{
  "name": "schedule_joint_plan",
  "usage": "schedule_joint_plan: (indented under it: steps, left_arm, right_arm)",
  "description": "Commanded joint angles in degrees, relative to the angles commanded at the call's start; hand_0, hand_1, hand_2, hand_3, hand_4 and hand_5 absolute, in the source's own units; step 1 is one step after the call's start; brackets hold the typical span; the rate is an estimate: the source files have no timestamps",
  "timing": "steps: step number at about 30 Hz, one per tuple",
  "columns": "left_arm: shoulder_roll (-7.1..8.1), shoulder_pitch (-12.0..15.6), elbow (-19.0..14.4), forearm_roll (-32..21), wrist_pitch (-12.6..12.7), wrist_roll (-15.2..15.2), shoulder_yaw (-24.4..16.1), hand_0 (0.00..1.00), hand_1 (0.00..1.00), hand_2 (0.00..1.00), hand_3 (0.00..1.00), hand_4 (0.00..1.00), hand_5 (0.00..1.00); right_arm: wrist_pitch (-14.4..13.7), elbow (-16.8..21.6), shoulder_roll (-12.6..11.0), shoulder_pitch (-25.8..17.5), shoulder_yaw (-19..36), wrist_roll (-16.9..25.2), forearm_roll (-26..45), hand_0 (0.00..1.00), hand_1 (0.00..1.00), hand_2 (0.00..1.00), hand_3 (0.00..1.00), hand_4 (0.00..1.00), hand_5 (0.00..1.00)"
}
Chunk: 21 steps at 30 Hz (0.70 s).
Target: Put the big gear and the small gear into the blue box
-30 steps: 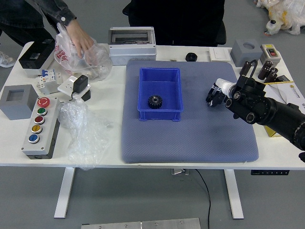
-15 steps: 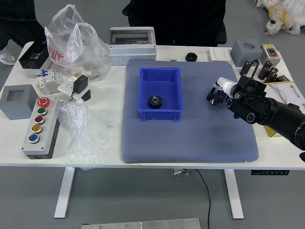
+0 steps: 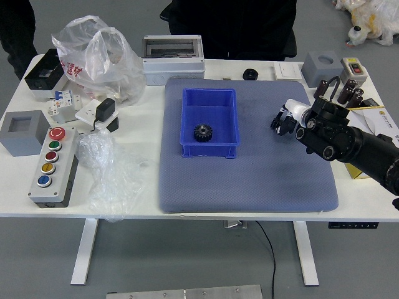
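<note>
The robot's right hand (image 3: pixel 288 117) is low over the right part of the grey-blue mat, to the right of the blue box (image 3: pixel 231 118), apart from it. Whether it holds anything cannot be made out. A black toothed gear (image 3: pixel 202 132) lies inside the blue box, near its front wall. No second gear can be identified with certainty. A small round black object (image 3: pixel 250 75) sits at the mat's far edge. The robot's left arm is out of view.
A button panel (image 3: pixel 52 168), plastic bags (image 3: pixel 103 59) and a grey block (image 3: pixel 25 132) stand on the left. Behind the blue box is a grey-white case (image 3: pixel 173 59). A yellow-and-white box (image 3: pixel 381 121) lies under the right arm. People in dark clothes stand at the far side.
The person's hand at the upper left has left the plastic bag and gone out of view. The bag has puffed up and shifted slightly left. The robot's right hand has barely moved.
</note>
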Motion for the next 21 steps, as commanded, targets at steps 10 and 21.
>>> schedule_joint_plan:
  steps: [10,21]
  left_arm:
    - [0.33,0.52,0.00,0.16,0.00,0.00,-0.37,0.897,0.886,0.882,0.868,0.670,0.354]
    - [0.77,1.26,0.00,0.41,0.00,0.00,-0.85,0.897,0.887,0.882,0.867,0.670,0.354]
  right_arm:
    - [0.18,1.10,-1.56,0.40,1.81,-0.82,-2.19,0.415,0.335,0.438,0.576,0.560,0.074]
    - [1.03,4.36,-4.99,1.44,6.14,-2.80,-8.47,0.415,0.335,0.437,0.577,0.523,0.098]
